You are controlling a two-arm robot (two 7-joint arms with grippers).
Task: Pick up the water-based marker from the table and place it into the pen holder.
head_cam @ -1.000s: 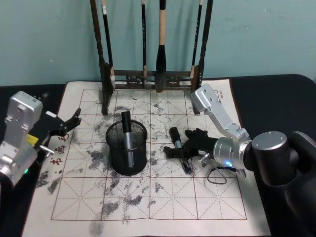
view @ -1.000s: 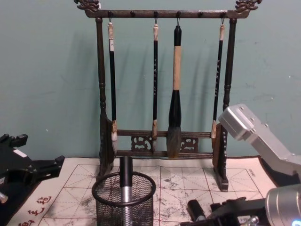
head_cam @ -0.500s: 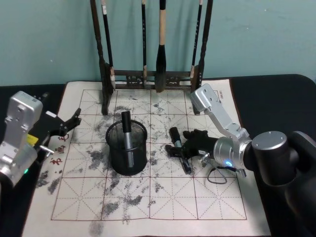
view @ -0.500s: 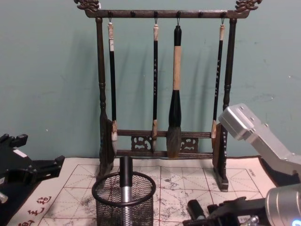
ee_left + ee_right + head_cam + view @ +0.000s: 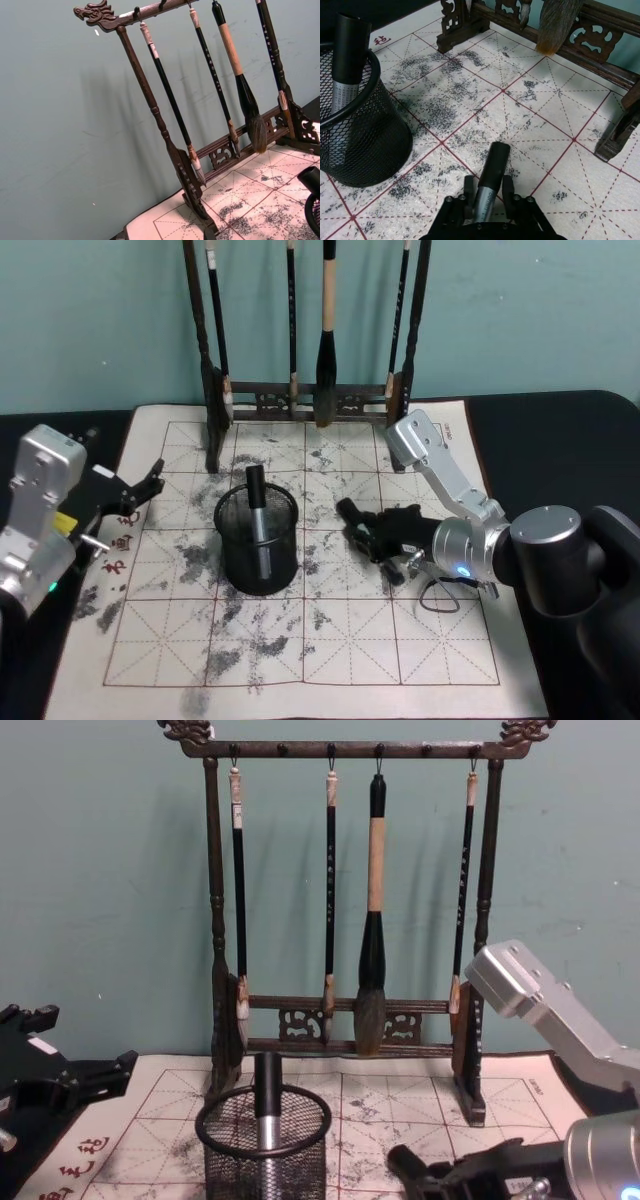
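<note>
So: dark table [image 5: 560, 440] under a cream, red-gridded, ink-smudged mat [image 5: 350, 640]. Wooden brush rack [image 5: 300, 395] behind. Round black wire-mesh pen holder [image 5: 258, 550], one pen [image 5: 256, 505] standing inside. Right gripper [image 5: 487, 192] just right of it, fingers pinching the silver-barrelled, black-capped marker [image 5: 492, 160] low over the mat. Left gripper [image 5: 145, 485] at the mat's left edge, fingers spread.

The pen holder [image 5: 258, 545] is black wire mesh with a thick, smooth rim. The water-based marker [image 5: 492, 160] has a matt black cap and a silvery, metallic-looking barrel. The right claw [image 5: 488, 186] looks like matt black plastic. The cream mat [image 5: 350, 640] is matt, paper-like and ink-smudged, on a dark matt tabletop [image 5: 560, 430]. The brush rack [image 5: 215, 920] is dark carved wood with a dull sheen.
</note>
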